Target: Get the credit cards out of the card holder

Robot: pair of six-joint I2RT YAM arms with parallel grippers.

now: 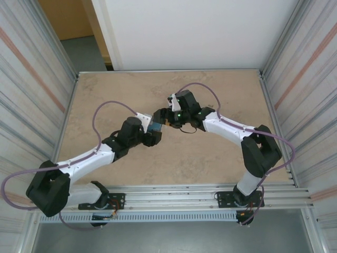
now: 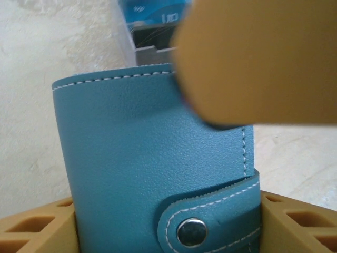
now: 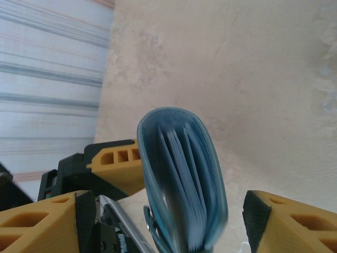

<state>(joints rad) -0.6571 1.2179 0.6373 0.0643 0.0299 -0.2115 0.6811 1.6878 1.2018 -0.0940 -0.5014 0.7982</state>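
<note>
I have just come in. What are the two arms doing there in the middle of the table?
The left gripper holds the blue card holder clamped between its fingers, over the middle of the table. The right gripper is open, with one finger on each side of the holder's end. The snap strap looks fastened. Seen from the edge, thin leaves sit packed inside, so the cards seem not yet taken out.

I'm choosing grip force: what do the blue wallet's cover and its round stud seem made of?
The blue bifold card holder looks like matte leather or faux leather: fine grain, white stitching. Its round snap stud looks like polished metal, judging by its glints.
</note>
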